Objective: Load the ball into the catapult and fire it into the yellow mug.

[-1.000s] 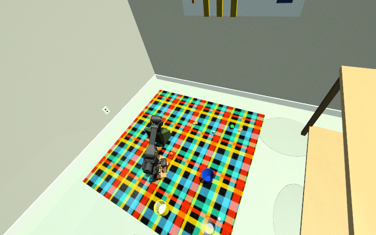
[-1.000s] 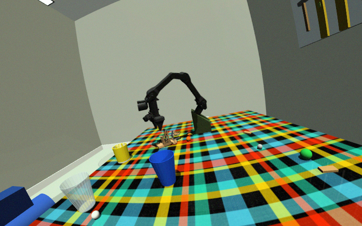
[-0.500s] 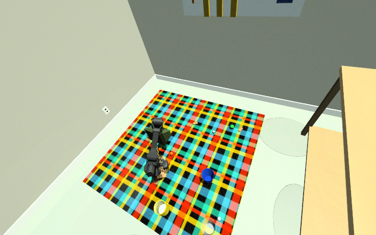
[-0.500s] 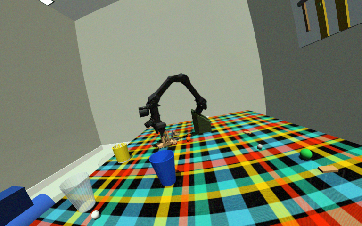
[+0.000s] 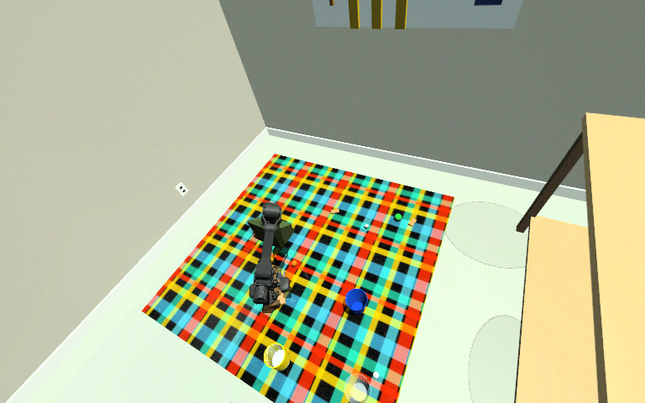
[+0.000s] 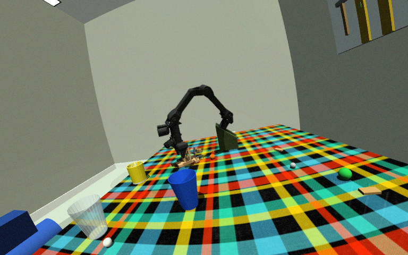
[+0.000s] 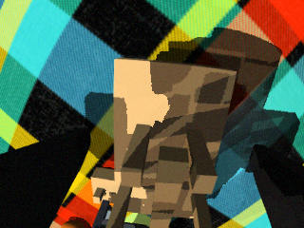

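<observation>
The wooden catapult [image 5: 281, 299] [image 6: 188, 162] [image 7: 135, 87] stands on the plaid mat, under the arm. My gripper [image 6: 183, 155] [image 7: 171, 144] is open and empty, low over the catapult. In the wrist view its dark fingers stand to either side of the catapult's frame and board. The orange ball [image 5: 294, 263] [image 6: 212, 156] [image 7: 76, 224] lies on the mat beside the catapult, on the arm-base side. The yellow mug [image 5: 276, 357] [image 6: 136, 173] stands upright beyond the catapult's other end. The catapult's cup end is cut off in the wrist view.
A blue cup [image 5: 356, 300] [image 6: 184, 189] and a clear cup [image 5: 357, 389] [image 6: 88, 216] stand on the mat. A white ball [image 5: 375, 374] [image 6: 107, 242] is beside the clear cup. A green ball [image 5: 398, 217] [image 6: 345, 173], a small grey-white ball [image 5: 366, 227] [image 6: 292, 165] and wooden blocks [image 5: 334, 211] [image 6: 370, 190] lie farther off.
</observation>
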`<state>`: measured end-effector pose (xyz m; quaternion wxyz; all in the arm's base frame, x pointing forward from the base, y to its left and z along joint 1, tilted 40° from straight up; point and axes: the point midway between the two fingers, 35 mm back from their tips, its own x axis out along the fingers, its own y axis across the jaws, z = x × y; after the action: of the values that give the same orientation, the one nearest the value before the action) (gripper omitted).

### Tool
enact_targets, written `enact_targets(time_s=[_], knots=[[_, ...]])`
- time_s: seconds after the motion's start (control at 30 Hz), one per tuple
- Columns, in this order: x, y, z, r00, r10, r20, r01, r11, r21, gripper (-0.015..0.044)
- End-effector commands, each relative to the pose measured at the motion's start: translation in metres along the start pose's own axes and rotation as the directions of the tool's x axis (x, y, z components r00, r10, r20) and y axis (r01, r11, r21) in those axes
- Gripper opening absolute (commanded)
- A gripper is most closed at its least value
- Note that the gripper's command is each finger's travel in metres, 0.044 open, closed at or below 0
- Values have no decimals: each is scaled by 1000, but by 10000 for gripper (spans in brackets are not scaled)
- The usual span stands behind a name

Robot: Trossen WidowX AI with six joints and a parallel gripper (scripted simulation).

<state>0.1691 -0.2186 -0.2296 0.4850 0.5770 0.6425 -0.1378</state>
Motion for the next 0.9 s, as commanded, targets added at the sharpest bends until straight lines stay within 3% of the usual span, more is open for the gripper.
enact_targets(time_s=[0.0, 0.4, 0.77, 0.87], knots=[[9, 1, -3, 1000, 5, -8, -5, 1000, 5, 440], [23, 1, -4, 1000, 6, -9, -6, 1000, 5, 440], [20, 0, -2, 1000, 0, -4, 0, 1000, 0, 151], [20, 0, -2, 1000, 0, -4, 0, 1000, 0, 131]])
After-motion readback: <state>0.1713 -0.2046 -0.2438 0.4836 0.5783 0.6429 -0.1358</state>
